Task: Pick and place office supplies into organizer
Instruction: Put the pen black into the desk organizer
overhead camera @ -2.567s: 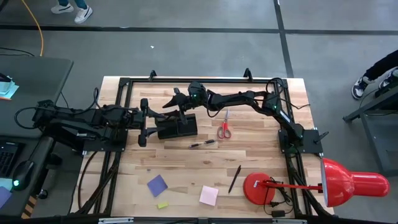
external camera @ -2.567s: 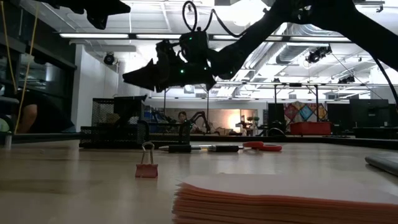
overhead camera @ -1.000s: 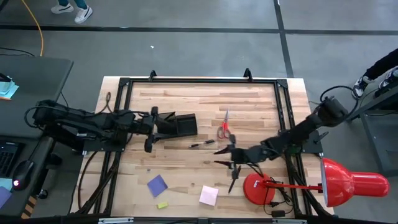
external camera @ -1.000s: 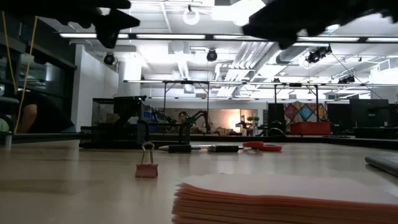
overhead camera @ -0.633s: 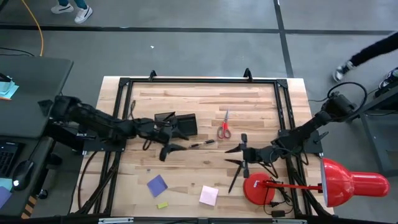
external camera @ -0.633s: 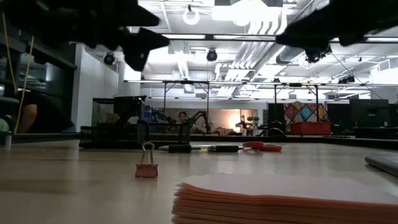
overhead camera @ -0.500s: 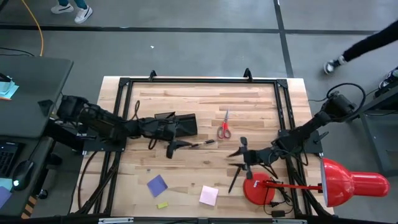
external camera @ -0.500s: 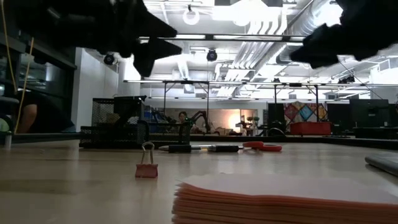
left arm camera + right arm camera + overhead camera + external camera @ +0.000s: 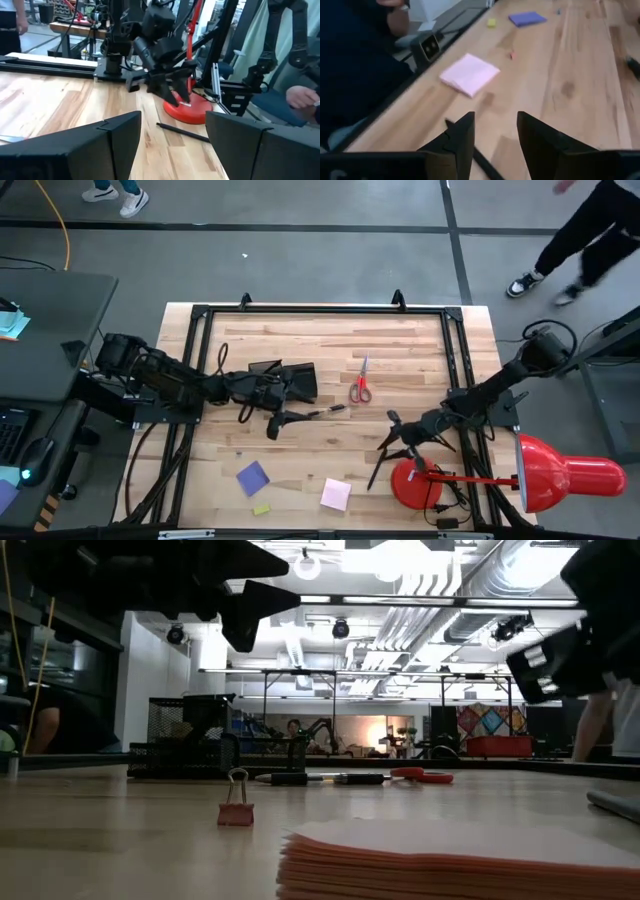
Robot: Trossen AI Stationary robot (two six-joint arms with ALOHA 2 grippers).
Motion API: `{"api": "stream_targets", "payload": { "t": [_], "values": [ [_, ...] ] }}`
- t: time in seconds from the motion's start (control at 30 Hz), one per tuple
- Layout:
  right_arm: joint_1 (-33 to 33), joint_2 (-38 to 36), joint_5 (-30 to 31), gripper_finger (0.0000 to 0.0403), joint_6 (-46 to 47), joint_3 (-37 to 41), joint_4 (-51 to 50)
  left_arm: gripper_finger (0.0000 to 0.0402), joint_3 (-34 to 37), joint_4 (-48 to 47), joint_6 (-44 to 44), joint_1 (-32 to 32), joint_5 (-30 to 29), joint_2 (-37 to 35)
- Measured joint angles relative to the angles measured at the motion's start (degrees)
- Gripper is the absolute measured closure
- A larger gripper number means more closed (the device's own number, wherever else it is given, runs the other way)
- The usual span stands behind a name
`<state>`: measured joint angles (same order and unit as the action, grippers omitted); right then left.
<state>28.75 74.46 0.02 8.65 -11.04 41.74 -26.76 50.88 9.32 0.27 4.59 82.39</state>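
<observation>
A wooden surface [image 9: 300,470] seen from above. On the left, the left claw [image 9: 278,423] hovers just in front of the black organizer [image 9: 285,381], its fingers spread and holding nothing. A dark pen [image 9: 325,411] lies just beside it. Nearer the front edge sit a blue-purple note pad [image 9: 253,477], a small yellow piece [image 9: 262,509] and a pink note pad [image 9: 336,494]. Red-handled scissors [image 9: 360,382] lie in the middle, right of the organizer. Farther right, the right claw [image 9: 398,442], spread and empty, hangs over another dark pen [image 9: 376,470], beside the red lamp base [image 9: 418,482].
</observation>
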Motion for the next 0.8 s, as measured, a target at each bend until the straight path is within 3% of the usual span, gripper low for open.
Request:
{"api": "stream_targets", "payload": {
  "t": [0.47,0.67,0.8],
  "values": [
    [-0.8,0.1,7.3,0.0265,1.3,3.0,-3.4,0.0192,0.0,0.0,1.2,0.1,-0.1,0.0],
    [-0.8,0.2,3.7,0.0265,-4.1,2.9,-5.5,0.0192,0.0,0.0,1.4,0.1,-1.2,0.0],
    [-0.8,0.2,0.3,0.0265,-2.6,2.9,-5.6,0.0192,0.0,0.0,1.4,0.1,-1.2,0.0]
  ]
}}
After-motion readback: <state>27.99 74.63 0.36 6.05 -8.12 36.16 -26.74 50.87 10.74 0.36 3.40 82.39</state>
